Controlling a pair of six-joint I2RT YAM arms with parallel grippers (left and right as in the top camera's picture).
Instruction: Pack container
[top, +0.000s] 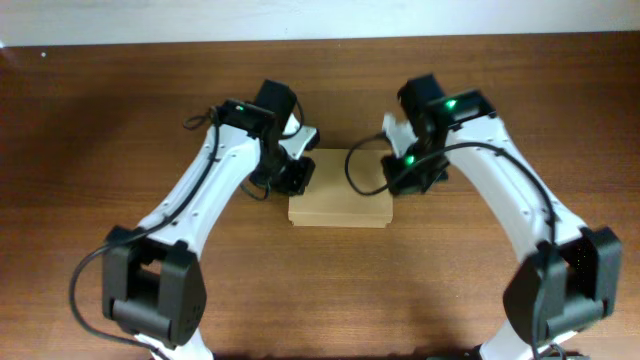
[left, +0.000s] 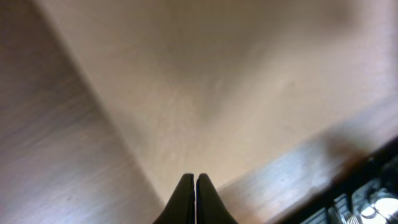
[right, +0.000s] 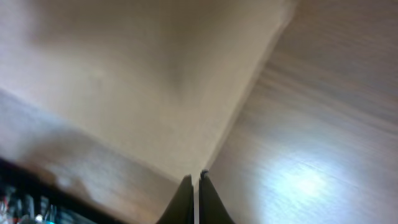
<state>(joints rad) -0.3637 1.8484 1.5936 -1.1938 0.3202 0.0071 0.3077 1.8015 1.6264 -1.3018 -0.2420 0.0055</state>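
Container (top: 340, 195) lies flat between the two claws, lid apparently closed. Left gripper (left: 195, 179) has its fingers pressed together with nothing held, and the cardboard sits just ahead of its tips. Right gripper (right: 195, 179) is in the same condition at the opposite end. Judged light, thin-walled and easily dented. Smooth faces may slip, so hold gently across the end walls.

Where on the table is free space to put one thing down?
Free: the table in front of the box, up to the near edge; also the far left and right corners. Crowded: both box ends, where the left claw and right claw sit.
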